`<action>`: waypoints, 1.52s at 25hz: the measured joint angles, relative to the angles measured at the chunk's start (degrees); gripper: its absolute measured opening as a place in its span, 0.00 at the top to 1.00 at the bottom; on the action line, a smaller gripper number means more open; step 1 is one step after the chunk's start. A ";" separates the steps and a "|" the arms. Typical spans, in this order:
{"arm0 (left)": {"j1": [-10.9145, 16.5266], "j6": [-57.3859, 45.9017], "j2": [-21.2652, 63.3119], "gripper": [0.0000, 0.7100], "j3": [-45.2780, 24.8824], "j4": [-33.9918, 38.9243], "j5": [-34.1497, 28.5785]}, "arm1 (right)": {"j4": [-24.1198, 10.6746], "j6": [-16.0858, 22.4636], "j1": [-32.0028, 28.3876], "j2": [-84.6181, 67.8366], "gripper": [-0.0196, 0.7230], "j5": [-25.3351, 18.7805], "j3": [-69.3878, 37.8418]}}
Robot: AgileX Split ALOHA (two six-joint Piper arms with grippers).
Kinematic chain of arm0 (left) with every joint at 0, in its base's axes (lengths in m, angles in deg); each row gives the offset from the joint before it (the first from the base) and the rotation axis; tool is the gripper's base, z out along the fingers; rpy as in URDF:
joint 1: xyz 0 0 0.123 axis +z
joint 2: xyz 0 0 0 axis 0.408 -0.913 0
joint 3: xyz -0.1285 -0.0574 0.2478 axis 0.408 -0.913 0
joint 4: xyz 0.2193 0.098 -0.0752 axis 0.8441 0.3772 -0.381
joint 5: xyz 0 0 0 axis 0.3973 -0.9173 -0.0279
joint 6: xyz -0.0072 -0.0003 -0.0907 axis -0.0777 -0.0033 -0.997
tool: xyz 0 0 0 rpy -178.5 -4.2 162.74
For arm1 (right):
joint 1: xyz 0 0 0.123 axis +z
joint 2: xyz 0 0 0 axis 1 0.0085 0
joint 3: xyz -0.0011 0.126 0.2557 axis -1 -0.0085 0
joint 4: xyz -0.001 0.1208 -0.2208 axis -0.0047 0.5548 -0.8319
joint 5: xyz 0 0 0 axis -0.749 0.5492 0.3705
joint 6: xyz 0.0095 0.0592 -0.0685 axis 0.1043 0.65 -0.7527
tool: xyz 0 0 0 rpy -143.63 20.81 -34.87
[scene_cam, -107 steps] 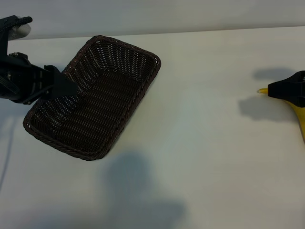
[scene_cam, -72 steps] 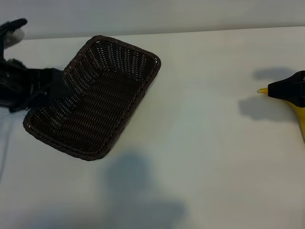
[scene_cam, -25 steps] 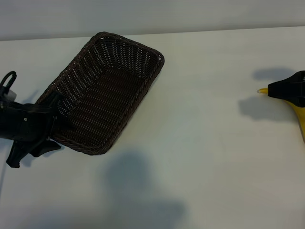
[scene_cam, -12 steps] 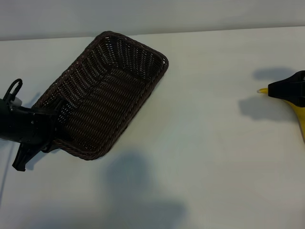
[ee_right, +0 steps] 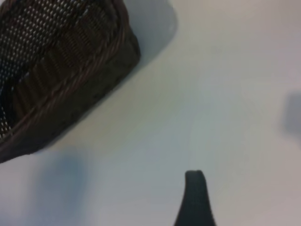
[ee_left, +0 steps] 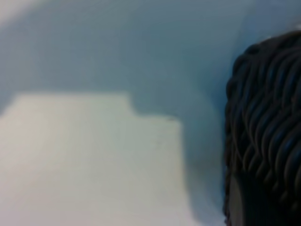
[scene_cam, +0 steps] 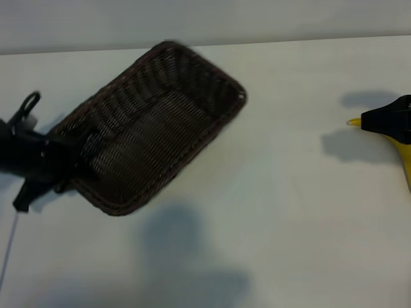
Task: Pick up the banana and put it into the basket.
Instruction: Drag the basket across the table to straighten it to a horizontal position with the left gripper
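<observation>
1. Banana: at the worktop's right edge, only partly in view, stem tip aimed toward the left edge, long axis curving from that tip down toward the near right corner; one banana counted
2. Right gripper: one, directly over the banana's stem end, covering part of it; fingers spread wide, hold on the banana impossible to confirm; in the right wrist view just one dark fingertip above bare worktop
3. Basket: one, dark-brown wicker, in the worktop's far left part, long axis running from the near left up toward the far edge, blurred
4. Left gripper: one, at the basket's near-left short end, clenched on the basket rim; braided weave filling one side of the left wrist view
5. Banana and basket well apart, bare worktop between
</observation>
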 joint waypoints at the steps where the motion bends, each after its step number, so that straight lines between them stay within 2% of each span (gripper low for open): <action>1: 0.00 2.18 0.00 0.78 1.62 0.06 -1.12 | 0.00 0.00 0.00 0.00 0.23 0.00 0.00; 6: 0.00 13.83 -2.50 0.78 11.59 0.42 -11.94 | 0.00 0.00 0.00 0.00 0.23 0.07 0.00; 10: -0.84 16.88 -8.74 0.78 20.44 5.18 -22.63 | 0.00 0.00 0.00 0.00 0.23 0.07 0.00; 13: -3.28 16.88 -13.47 0.78 29.21 11.86 -28.77 | 0.00 0.00 0.00 0.00 0.23 0.07 0.00; 17: -8.61 16.10 -20.02 0.78 39.57 18.20 -34.08 | 0.00 0.00 0.00 0.00 0.23 0.07 0.00; 21: -12.24 14.49 -25.50 0.78 47.42 18.27 -34.83 | 0.00 0.00 0.00 0.00 0.23 0.02 0.00; 23: -13.03 13.22 -27.26 0.78 49.08 18.03 -34.71 | 0.00 0.00 0.00 0.00 0.23 0.02 0.00; 38: -13.25 11.84 -32.45 0.78 49.27 16.32 -32.72 | 0.00 0.00 0.00 0.00 0.23 0.02 0.00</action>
